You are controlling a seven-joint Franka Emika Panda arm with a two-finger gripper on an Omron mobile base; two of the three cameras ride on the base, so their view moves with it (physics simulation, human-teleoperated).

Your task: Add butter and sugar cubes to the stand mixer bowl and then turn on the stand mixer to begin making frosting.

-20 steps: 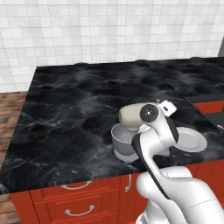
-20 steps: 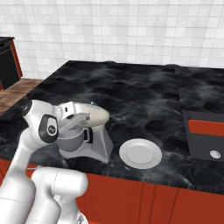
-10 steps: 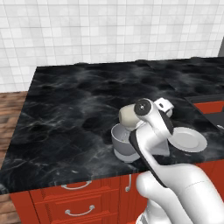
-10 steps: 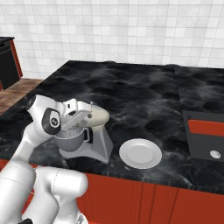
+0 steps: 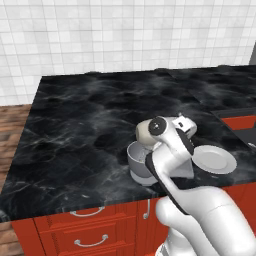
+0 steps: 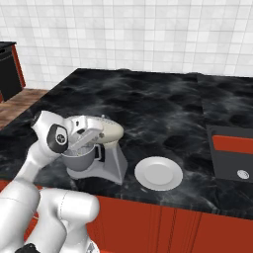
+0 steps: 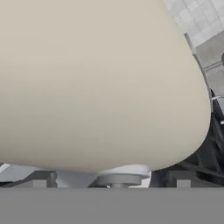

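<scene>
Since a second ago we swung our gripper [image 6: 91,134], jaws released, onto the stand mixer [image 6: 106,133] head's six o'clock side.

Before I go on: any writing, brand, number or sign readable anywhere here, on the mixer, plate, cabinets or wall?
None readable. The stand mixer, its bowl, the white plate, the red cabinet drawers, the black counter and the tiled wall all show plain surfaces, with no words, numbers or signs.
</scene>
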